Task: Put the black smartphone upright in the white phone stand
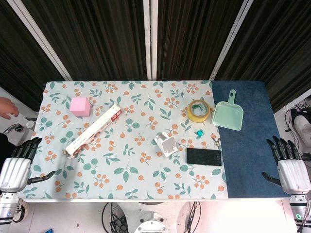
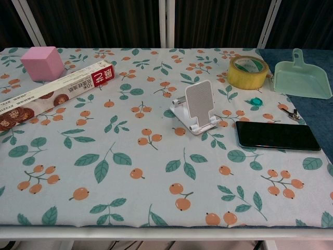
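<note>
The right hand (image 1: 293,170) hung off the near right corner of the table (image 1: 245,145), fingers spread apart and holding nothing. The left hand (image 1: 17,167) mirrored it off the near left corner, equally spread and empty. Both were well apart from every object, which reads as a waiting pose with the task not yet begun.

Left of the right hand lay the black smartphone (image 2: 277,136), flat and screen-up on the floral cloth, its long side running left to right, close to the seam where the blue cloth began. Just to its left, apart but near, stood the white phone stand (image 2: 197,108), its perforated back plate tilted and its front lip empty, open side facing the near edge, probably so a phone can be lowered in from the front.

Farther back sat a yellow tape roll (image 2: 247,71) and a green dustpan (image 2: 303,76) at the far right. A long foil box (image 2: 54,94) and a pink cube (image 2: 42,62) lay at the far left, out of the way of the likely reach.
</note>
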You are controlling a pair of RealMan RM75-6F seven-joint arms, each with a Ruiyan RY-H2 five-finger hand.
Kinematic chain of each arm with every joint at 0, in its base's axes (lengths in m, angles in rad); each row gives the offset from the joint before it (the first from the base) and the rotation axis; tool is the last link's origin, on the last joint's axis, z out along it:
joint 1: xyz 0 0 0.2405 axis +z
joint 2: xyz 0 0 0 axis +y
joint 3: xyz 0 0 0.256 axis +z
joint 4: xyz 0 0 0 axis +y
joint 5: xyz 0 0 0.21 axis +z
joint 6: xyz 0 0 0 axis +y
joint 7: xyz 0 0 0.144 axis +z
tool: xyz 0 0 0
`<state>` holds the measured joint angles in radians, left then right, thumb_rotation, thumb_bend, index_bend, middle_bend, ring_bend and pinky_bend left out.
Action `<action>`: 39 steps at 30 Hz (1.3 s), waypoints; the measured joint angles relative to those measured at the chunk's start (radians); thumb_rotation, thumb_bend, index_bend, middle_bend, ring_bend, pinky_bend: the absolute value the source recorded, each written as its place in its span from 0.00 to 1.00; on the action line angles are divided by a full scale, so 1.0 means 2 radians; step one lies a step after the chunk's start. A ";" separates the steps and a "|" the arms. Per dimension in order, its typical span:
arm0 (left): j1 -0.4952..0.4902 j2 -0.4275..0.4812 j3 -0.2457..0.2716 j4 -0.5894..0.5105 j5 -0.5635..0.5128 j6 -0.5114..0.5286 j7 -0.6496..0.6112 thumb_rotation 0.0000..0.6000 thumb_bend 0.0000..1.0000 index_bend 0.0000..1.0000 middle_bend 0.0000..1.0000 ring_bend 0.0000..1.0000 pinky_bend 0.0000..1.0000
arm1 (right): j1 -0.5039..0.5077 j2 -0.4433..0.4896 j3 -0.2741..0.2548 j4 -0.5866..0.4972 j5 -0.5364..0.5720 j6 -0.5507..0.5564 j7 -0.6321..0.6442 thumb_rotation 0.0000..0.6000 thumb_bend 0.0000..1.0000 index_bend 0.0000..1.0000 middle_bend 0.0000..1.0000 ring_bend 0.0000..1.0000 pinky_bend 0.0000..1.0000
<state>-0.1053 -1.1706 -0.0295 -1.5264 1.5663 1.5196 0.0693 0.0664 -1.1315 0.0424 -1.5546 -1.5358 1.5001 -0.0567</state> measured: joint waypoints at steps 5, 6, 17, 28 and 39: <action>-0.002 -0.003 0.001 -0.001 -0.003 -0.007 0.002 0.58 0.01 0.04 0.08 0.11 0.21 | 0.003 0.000 -0.001 0.000 0.006 -0.014 -0.001 1.00 0.01 0.00 0.00 0.00 0.00; -0.002 -0.004 0.001 -0.001 -0.003 -0.007 0.002 0.58 0.01 0.04 0.08 0.11 0.21 | 0.003 0.000 -0.001 -0.001 0.007 -0.016 -0.001 1.00 0.01 0.00 0.00 0.00 0.00; -0.006 -0.001 -0.001 0.009 -0.007 -0.013 -0.016 0.57 0.01 0.04 0.08 0.11 0.21 | 0.029 0.042 -0.005 -0.073 0.019 -0.078 -0.053 1.00 0.03 0.00 0.00 0.00 0.00; -0.014 -0.016 0.002 0.046 -0.003 -0.025 -0.052 0.57 0.01 0.04 0.08 0.11 0.21 | 0.135 0.081 0.003 -0.170 0.171 -0.275 -0.176 1.00 0.05 0.00 0.00 0.00 0.00; -0.018 -0.031 0.014 0.071 0.006 -0.036 -0.072 0.57 0.01 0.04 0.08 0.11 0.21 | 0.250 0.006 0.011 -0.203 0.417 -0.286 -0.307 1.00 0.07 0.00 0.00 0.00 0.00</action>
<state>-0.1405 -1.2317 -0.0011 -1.3838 1.5773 1.4481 -0.0740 0.5657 -1.1198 0.0645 -1.9605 -0.7012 0.9273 -0.6702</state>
